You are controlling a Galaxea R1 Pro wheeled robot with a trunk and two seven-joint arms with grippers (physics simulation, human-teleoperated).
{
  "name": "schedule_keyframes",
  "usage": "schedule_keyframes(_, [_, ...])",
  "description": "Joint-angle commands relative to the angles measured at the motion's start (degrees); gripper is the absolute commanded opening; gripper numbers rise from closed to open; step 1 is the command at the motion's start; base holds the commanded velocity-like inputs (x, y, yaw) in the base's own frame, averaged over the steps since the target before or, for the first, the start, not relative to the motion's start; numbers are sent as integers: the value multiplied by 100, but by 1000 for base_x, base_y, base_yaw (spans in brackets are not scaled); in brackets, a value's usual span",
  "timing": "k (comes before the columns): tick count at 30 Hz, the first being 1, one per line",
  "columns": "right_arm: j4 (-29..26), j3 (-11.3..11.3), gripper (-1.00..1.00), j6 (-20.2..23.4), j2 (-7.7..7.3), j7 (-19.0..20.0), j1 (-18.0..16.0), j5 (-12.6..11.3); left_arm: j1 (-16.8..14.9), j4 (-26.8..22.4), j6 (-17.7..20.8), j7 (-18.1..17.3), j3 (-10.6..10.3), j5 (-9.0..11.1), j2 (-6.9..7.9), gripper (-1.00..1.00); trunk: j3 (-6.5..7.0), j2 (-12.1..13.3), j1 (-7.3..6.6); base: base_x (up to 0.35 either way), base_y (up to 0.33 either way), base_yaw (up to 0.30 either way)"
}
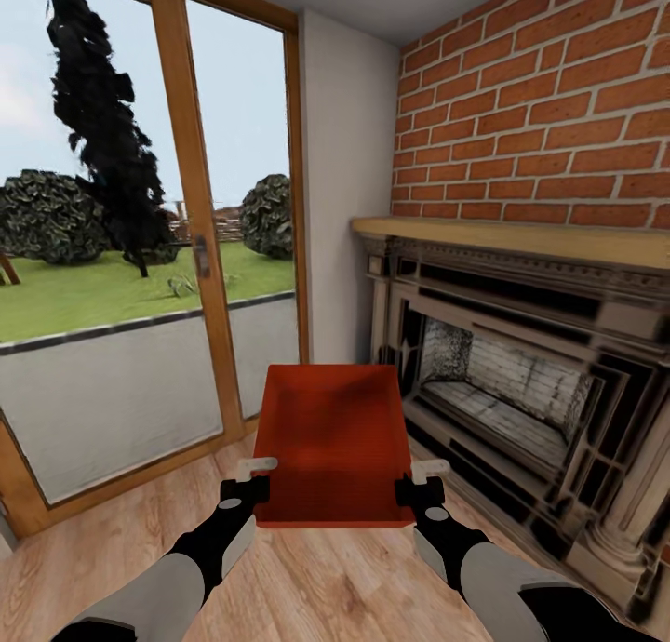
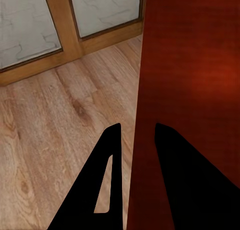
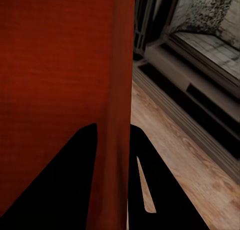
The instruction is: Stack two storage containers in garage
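Left gripper [image 1: 249, 479] clamped on the left wall of the storage container [image 1: 335, 442], one finger [image 2: 97, 190] outside, one inside. Right gripper [image 1: 423, 482] clenched on its right wall likewise, wall between fingers [image 3: 150, 190]. Container held up off the wood plank floor [image 1: 307, 577], between both arms, in front of glass door [image 1: 140, 251], brick fireplace [image 1: 521, 344] to the right.

The storage container [image 1: 335, 437] had smooth, matt orange-red walls that looked like plastic, with a soft sheen in the left wrist view. The floor [image 1: 307, 577] was light wood plank with visible grain. The fireplace [image 1: 521, 363] wall was rough red brick, its mantel pale wood. The door frame [image 1: 186, 205] was warm varnished wood around clear glass.
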Motion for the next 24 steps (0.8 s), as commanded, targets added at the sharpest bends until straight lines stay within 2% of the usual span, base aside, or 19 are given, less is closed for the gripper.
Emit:
schedule_keyframes(1, [23, -193, -100, -13, 0, -50, -1, -19, -8, -19, -232, 137, 77, -49, 7, -100, 2, -5, 0, 0, 0, 0])
schedule_keyframes(24, [23, -193, -100, -12, -4, -45, -2, -19, -8, -18, -232, 137, 75, -49, 7, -100, 193, -5, 0, 0, 0, 0])
